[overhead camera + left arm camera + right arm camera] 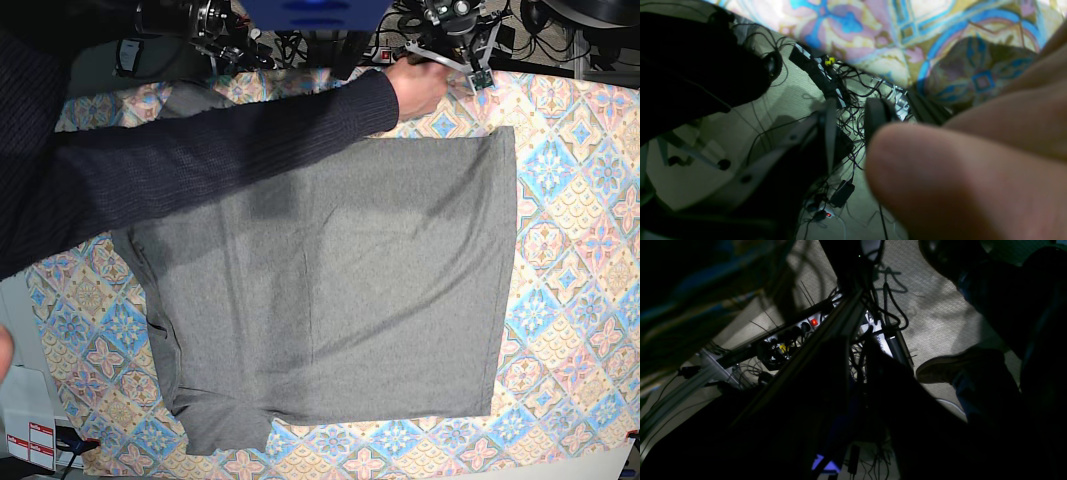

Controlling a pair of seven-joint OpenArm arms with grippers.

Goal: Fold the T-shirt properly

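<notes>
T-shirt (330, 280) lying flat mid-frame; hand (418, 88) touching left gripper (462, 72) upper right, jaw state unclear, probably empty. Wait, then pinch hem.

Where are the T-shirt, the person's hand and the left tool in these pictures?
T-shirt (330, 290): base view, middle of the grey body.
Person's hand (416, 86): base view, back of the hand beside the left tool.
Left tool (462, 62): base view, its fingers at the tablecloth's far edge.
</notes>
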